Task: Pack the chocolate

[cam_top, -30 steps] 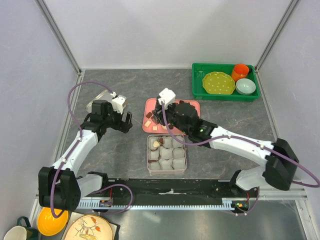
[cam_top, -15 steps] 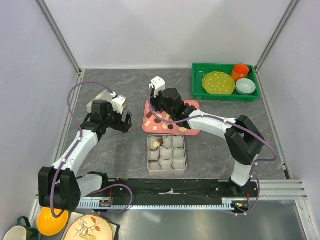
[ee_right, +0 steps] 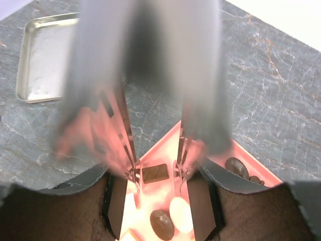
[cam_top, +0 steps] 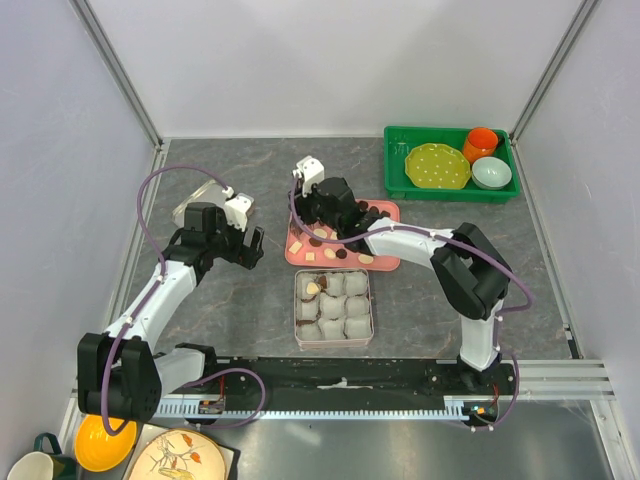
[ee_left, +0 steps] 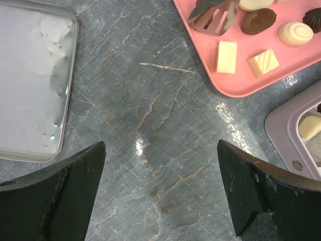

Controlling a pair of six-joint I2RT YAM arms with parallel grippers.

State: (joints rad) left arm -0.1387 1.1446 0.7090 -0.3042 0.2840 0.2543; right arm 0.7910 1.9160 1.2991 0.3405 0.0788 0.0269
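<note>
Dark and cream chocolate pieces (cam_top: 335, 245) lie on a pink tray (cam_top: 392, 262). My right gripper (cam_top: 312, 222) is over the tray's far left corner and is part open, holding metal tongs (ee_left: 213, 17). In the right wrist view my right gripper (ee_right: 158, 178) holds the tong tips apart on either side of a dark square chocolate (ee_right: 154, 172); a dark oval (ee_right: 161, 224) and a cream oval (ee_right: 180, 215) lie nearer. A tin (cam_top: 371, 335) of white paper cups holds a cream piece (cam_top: 313, 288). My left gripper (cam_top: 258, 245) is open and empty over bare table (ee_left: 160, 191).
A silver lid (cam_top: 200, 205) lies at the left, beside my left arm; it also shows in the left wrist view (ee_left: 30, 75). A green bin (cam_top: 400, 180) at the back right holds a yellow plate (cam_top: 437, 166), an orange cup (cam_top: 481, 143) and a pale bowl (cam_top: 491, 172).
My right gripper has moved down over the pink tray's far left corner. My left arm has not moved.
</note>
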